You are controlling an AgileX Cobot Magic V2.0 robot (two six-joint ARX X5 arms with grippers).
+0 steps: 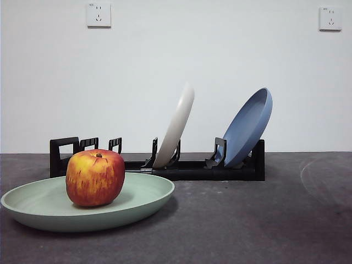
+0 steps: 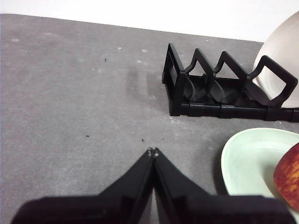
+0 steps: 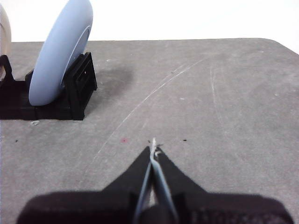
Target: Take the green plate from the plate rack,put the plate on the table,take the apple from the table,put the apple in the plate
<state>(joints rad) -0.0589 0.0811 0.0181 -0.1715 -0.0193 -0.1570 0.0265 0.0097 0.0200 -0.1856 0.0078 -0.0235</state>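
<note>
Left pincer and right pincer sitting closed, empty; apple (cropped at edge) resting in green plate, partly cut off.

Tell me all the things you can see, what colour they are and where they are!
apple: one, red with yellow streaks, sitting in the green plate
green plate: one, pale green, flat on the table in front of the plate rack
plate rack: one, black, on the table behind the green plate
white plate: one, cream-white, standing tilted in the middle of the rack
blue plate: one, blue, standing tilted at the rack's end away from the apple
table: one, dark grey, under everything
wall sockets: two, white, high on the white wall
left gripper: one, black, jaws shut, above bare table near the green plate
right gripper: one, black, jaws shut, above bare table near the blue plate
</note>
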